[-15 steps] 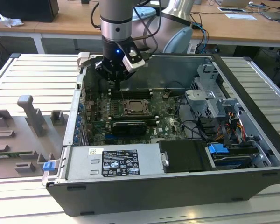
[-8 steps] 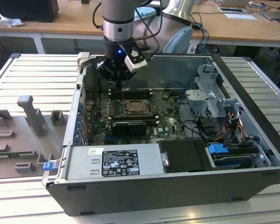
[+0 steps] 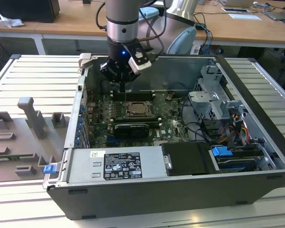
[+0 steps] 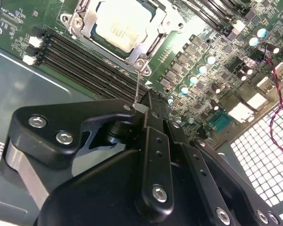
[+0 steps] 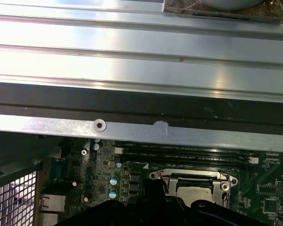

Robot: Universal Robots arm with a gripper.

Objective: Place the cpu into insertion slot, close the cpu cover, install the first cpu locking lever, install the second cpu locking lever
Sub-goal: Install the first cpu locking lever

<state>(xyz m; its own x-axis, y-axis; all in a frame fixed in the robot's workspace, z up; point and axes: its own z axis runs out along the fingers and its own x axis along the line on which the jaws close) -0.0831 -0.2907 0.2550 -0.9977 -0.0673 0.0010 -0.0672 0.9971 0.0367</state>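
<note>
Gripper [image 4: 142,109]: jaws pinched narrow on the tip of a thin wire locking lever [image 4: 137,87].
Cpu [image 4: 119,26]: just beyond the jaw tips, seated flat beneath the closed cpu cover [image 4: 150,37].
Risk: the springy lever may slip from the pinch and whip back, leaving the cover unlocked.

The pale silver square cpu [image 5: 194,192] lies framed by the silver-metal cpu cover [image 5: 188,174], black memory slots [image 5: 188,153] at twelve o'clock.
</note>
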